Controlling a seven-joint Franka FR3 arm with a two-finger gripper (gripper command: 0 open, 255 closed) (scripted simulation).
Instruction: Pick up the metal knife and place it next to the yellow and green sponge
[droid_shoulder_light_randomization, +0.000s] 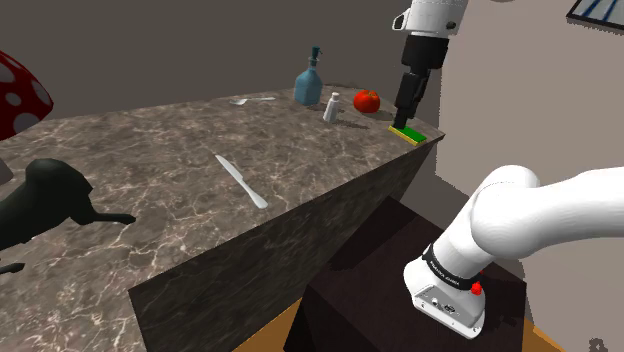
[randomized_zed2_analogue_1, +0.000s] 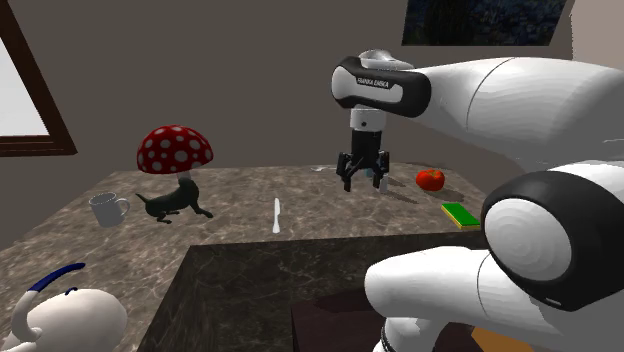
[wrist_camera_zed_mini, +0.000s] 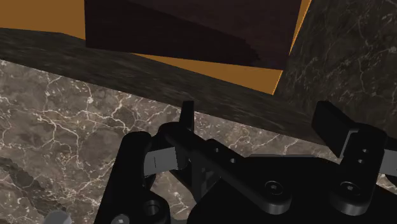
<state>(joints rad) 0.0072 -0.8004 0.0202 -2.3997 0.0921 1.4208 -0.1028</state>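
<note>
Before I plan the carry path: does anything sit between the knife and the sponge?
Nothing visible does. Bare counter runs from the knife to the sponge. The tomato, shaker and bottle stand off that line, toward the counter's far edge.

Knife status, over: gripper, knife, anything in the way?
Gripper above counter, jaws open, empty. Knife flat mid-counter, untouched, far from sponge. Tomato and shaker near sponge; nothing between knife and sponge.

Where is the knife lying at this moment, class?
In the shoulder view the knife lies flat on the marbled counter, near its lower edge, right of the black dog figure and far from the sponge.
</note>
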